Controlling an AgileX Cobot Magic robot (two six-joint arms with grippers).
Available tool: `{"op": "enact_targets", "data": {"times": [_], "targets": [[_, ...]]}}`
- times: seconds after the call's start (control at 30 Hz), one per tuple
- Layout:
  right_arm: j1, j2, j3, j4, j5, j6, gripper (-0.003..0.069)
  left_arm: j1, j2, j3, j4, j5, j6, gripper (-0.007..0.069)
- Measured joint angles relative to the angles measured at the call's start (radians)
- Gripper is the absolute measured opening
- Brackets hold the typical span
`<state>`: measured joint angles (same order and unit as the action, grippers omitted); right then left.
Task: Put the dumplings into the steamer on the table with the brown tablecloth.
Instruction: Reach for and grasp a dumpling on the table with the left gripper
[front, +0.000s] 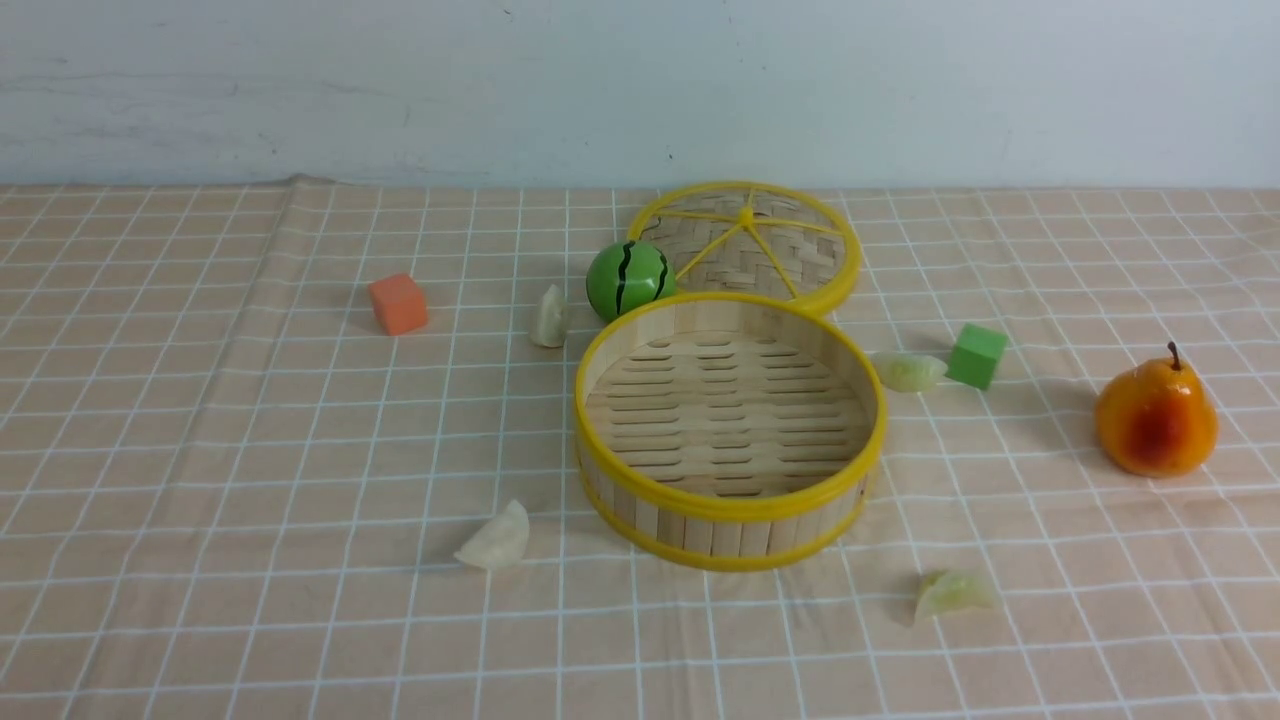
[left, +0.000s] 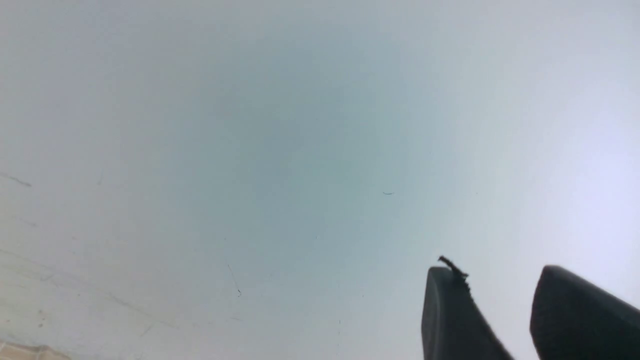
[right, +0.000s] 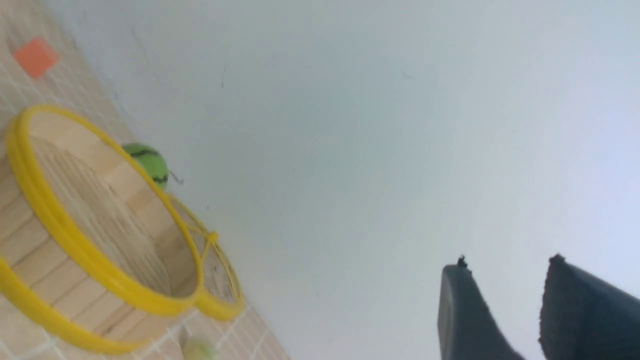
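1. We see the steamer (front: 728, 507) at the middle of the desk (front: 150, 640), uncovered and empty. Its lid (front: 760, 245) lies flat just behind it, which leaves the basket free to be filled from above.
2. All four dumplings lie outside it on the cloth (front: 200, 450).
   - The far white dumpling (front: 549, 317) is left of the steamer, beside the ball (front: 628, 280).
   - The near white dumpling (front: 495, 540) is at its near left.
   - The far green dumpling (front: 908, 371) is just right of the rim, between it and the green cube (front: 977, 355).
   - The near green dumpling (front: 953, 593) is at its near right.
3. Two lie on each side, so we judge that each arm can take its own pair.
4. The left end effector (left: 505, 305) has its fingers apart, nothing between them, and faces the wall (left: 250, 150). The right end effector (right: 510, 305) is likewise parted and empty. Neither shows in the front view.
5. The orange cube (front: 398, 303) and the pear (front: 1155, 418) stand well apart from the steamer, and we read them as distractors to leave alone.
6. No dumpling is in yet, so we judge the task to be at its start.
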<state>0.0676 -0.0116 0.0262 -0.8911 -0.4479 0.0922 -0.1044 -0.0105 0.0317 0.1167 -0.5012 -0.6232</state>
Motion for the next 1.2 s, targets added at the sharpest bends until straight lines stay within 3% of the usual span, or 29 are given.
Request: {"op": "enact_targets", "data": {"times": [0.13, 0.23, 0.3, 0.33, 0.37, 0.4, 0.5, 0.57, 0.63, 0.77, 0.93, 1.03, 1.2], "targets": [[0.0, 0.0, 0.0, 0.162, -0.076, 0.123, 0.024, 0.0, 0.0, 0.0, 0.0, 0.008, -0.001, 0.0238], [0.0, 0.0, 0.0, 0.497, -0.066, 0.306, 0.024, 0.0, 0.0, 0.0, -0.001, 0.027, -0.003, 0.0238], [0.0, 0.0, 0.0, 0.695, -0.027, 0.35, 0.024, 0.0, 0.0, 0.0, -0.001, 0.035, -0.003, 0.0238], [0.0, 0.0, 0.0, 0.801, 0.003, 0.357, 0.024, 0.0, 0.0, 0.0, -0.001, 0.036, -0.007, 0.0238], [0.0, 0.0, 0.0, 0.822, 0.016, 0.36, 0.024, 0.0, 0.0, 0.0, -0.001, 0.036, -0.007, 0.0238], [0.0, 0.0, 0.0, 0.987, 0.065, 0.36, 0.024, 0.0, 0.0, 0.0, -0.001, 0.036, -0.017, 0.0238], [0.0, 0.0, 0.0, 1.248, 0.146, 0.331, 0.024, 0.0, 0.0, 0.0, -0.001, 0.036, -0.044, 0.0238], [0.0, 0.0, 0.0, 1.317, 0.154, 0.319, 0.024, 0.0, 0.0, 0.0, -0.001, 0.037, -0.046, 0.0238], [0.0, 0.0, 0.0, 1.466, 0.151, 0.312, 0.024, 0.0, 0.0, 0.0, -0.001, 0.054, -0.052, 0.0237], [0.0, 0.0, 0.0, 1.573, 0.141, 0.312, 0.024, 0.0, 0.0, 0.0, -0.024, 0.095, -0.056, 0.023], [0.0, 0.0, 0.0, 1.584, 0.133, 0.238, 0.0236, 0.0, 0.0, 0.0, -0.104, 0.122, -0.124, 0.0187], [0.0, 0.0, -0.008, 1.544, 0.172, 0.186, 0.0188, 0.0, 0.0, -0.002, -0.117, 0.137, -0.17, 0.012], [0.0, 0.0, -0.084, 1.419, 0.263, 0.067, 0.0052, 0.0, 0.01, -0.107, -0.014, 0.244, -0.155, -0.0005]]}}
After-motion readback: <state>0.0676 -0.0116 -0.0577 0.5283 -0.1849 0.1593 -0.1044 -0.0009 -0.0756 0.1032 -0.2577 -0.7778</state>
